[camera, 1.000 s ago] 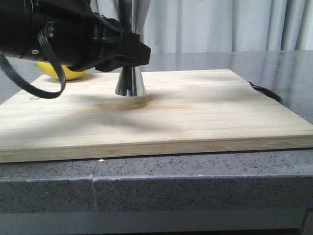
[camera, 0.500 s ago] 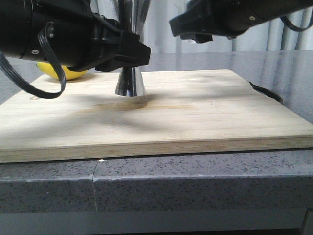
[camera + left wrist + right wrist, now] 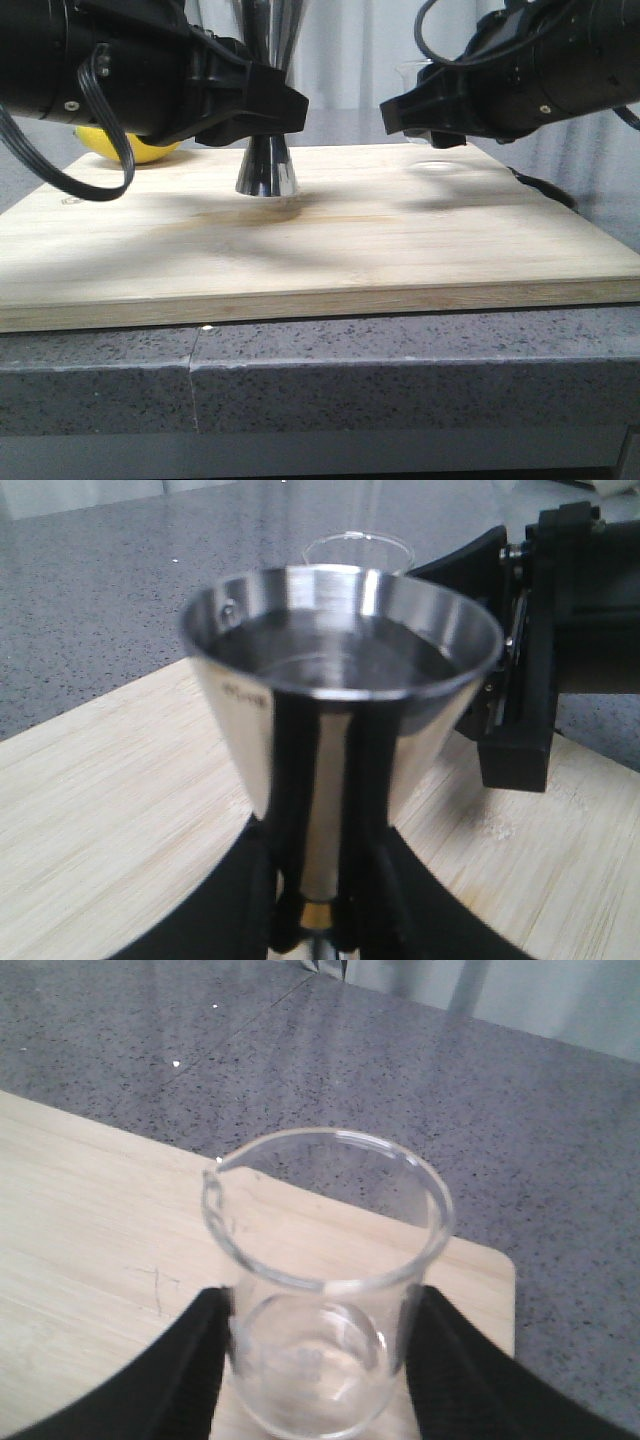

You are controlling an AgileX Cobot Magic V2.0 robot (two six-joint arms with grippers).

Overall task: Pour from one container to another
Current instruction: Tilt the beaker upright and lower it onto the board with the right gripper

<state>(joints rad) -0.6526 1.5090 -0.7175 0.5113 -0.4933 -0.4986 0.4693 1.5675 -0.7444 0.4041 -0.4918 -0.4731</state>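
A grey speckled stone countertop (image 3: 400,370) carries the work area; a seam runs down its front edge left of centre. A pale bamboo cutting board (image 3: 330,250) lies flat on the countertop, covering most of its width. A faint brownish stain marks the board near its middle.

A stainless-steel double jigger (image 3: 266,165) stands upright on the board, lower cone base in contact with the wood, left of centre toward the rear. A clear glass beaker (image 3: 325,1280) is held by the right gripper low over the board's right rear corner; contact with the wood cannot be confirmed.

A yellow lemon (image 3: 135,148) shows on the board's left rear corner. A dark cable (image 3: 545,188) lies on the countertop beside the board's right edge.
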